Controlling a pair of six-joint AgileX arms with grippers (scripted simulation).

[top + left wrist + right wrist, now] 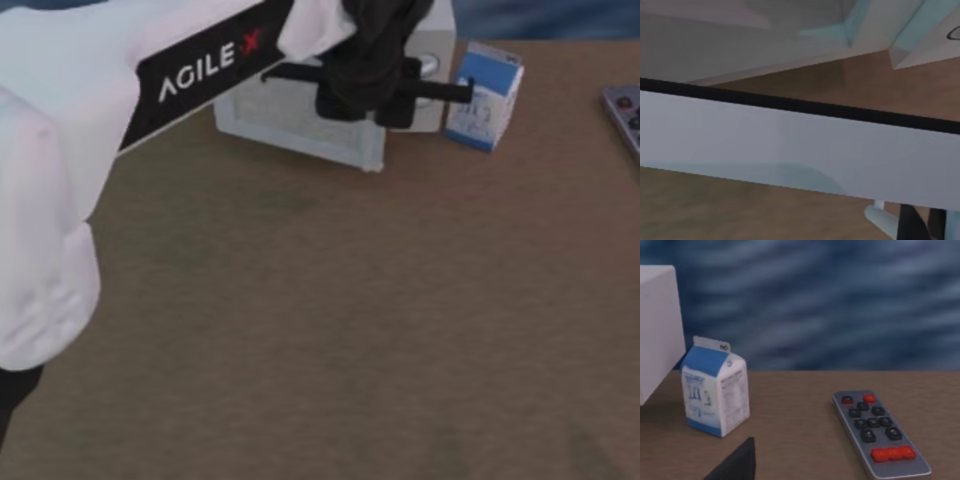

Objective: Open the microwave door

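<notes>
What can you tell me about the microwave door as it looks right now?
The microwave door is a flat white panel with a grey speckled window, swung partly out from the white microwave at the table's far edge, its free end nearest the camera. The left gripper sits over it near the handle side; actual contact is hidden.

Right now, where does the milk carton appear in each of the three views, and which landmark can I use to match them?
Top view: the milk carton stands at the far edge of the table, just right of the microwave.
Left wrist view: not in it.
Right wrist view: the carton stands between the microwave's white side and the grey remote.
Shared landmark: the microwave, beside the carton in both views.
</notes>
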